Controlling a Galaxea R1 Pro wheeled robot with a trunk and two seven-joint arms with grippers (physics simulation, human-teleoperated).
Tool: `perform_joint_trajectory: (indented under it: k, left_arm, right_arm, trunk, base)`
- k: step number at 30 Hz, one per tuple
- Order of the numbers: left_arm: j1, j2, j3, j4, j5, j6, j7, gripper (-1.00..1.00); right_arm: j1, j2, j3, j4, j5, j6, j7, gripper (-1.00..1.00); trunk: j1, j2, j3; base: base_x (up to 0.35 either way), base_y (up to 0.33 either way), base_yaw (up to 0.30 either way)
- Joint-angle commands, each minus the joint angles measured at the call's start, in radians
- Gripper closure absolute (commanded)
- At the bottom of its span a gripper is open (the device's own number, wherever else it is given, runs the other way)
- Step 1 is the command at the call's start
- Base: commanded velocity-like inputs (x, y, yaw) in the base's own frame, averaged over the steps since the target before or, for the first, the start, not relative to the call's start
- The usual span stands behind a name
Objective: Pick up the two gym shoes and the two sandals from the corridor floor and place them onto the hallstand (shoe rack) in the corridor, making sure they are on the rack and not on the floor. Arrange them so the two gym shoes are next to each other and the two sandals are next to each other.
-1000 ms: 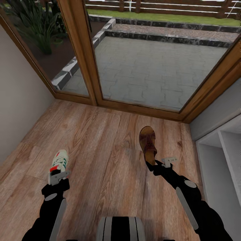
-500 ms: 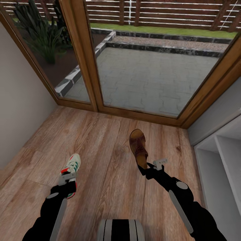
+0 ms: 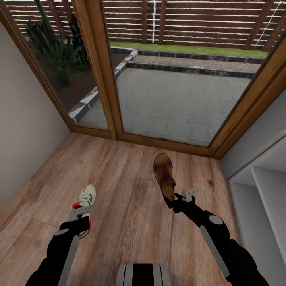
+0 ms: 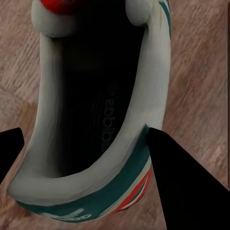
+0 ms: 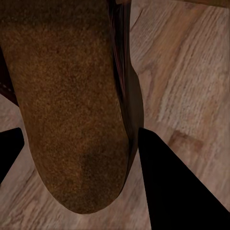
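One white gym shoe (image 3: 86, 197) with green stripes and red accents sits heel-first in my left gripper (image 3: 80, 214), which is shut on it above the corridor floor (image 3: 119, 174). In the left wrist view the dark fingers (image 4: 184, 189) flank the gym shoe (image 4: 103, 120) at its heel opening, around my left gripper (image 4: 85, 132). My right gripper (image 3: 178, 197) is shut on the heel of a reddish-brown sandal (image 3: 163, 174), toe pointing toward the glass doors. The right wrist view shows the sandal's tan footbed (image 5: 67, 96) between the fingers of my right gripper (image 5: 80, 129). The pale grey hallstand (image 3: 258, 186) stands at the right.
Wood-framed glass doors (image 3: 103, 79) close the corridor ahead, with grey paving outside. A pale wall (image 3: 24, 131) runs along the left. The robot's trunk (image 3: 143, 274) shows at the bottom centre.
The camera has tilted up, showing more of the doors and fence. My left gripper has shifted right with the gym shoe, and my right gripper a little left with the sandal.
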Motion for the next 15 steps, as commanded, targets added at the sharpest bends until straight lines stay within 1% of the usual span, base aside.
perform_joint_trajectory:
  k: [1, 5, 15]
  left_arm:
    - [0.0, 0.0, 0.0, 0.0, 0.0, 0.001, -0.002, 1.0]
    - [0.0, 0.0, -0.004, 0.0, 0.006, 0.001, -0.002, 1.0]
    - [0.0, 0.0, -0.007, 0.0, 0.006, 0.002, -0.001, 1.0]
  right_arm:
    - [0.0, 0.0, 0.0, 0.0, -0.003, 0.001, 0.0, 1.0]
    - [0.0, 0.0, 0.0, 0.0, -0.003, 0.001, 0.0, 1.0]
    - [0.0, 0.0, 0.0, 0.0, -0.003, 0.001, 0.001, 1.0]
  trunk:
    - [0.0, 0.0, 0.004]
    - [-0.002, 0.001, 0.019]
    - [-0.007, 0.004, 0.058]
  base:
    - [0.0, 0.0, 0.0]
    - [0.0, 0.0, 0.0]
    - [0.0, 0.0, 0.0]
